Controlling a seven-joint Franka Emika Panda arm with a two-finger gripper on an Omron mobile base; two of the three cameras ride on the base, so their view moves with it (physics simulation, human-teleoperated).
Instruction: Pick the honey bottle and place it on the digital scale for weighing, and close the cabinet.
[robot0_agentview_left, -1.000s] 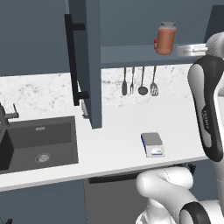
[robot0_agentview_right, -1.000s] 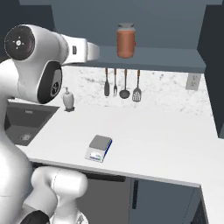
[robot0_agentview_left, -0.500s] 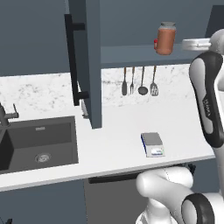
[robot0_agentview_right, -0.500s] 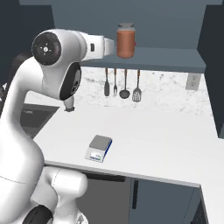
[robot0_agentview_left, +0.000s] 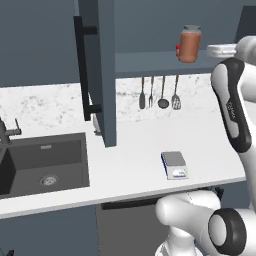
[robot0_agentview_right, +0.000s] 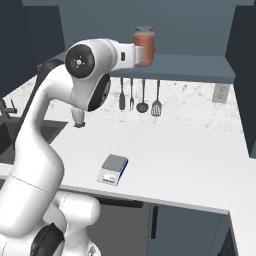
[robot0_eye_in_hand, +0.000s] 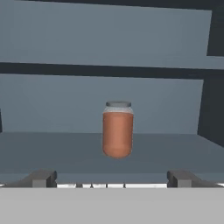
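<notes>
Reddish-brown honey bottle (robot0_eye_in_hand: 117, 130) with grey lid, upright on the open cabinet (robot0_agentview_left: 102, 75) shelf, gripper (robot0_eye_in_hand: 112, 178) facing it with jaws wide apart and empty, digital scale (robot0_agentview_right: 114, 168) bare on the surface below

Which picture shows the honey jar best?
The hand view: the honey jar stands whole in the middle on the cabinet shelf, grey lid and all, facing the open tool. The left base view shows it small and far. In the right base view the arm covers part of it.
</notes>
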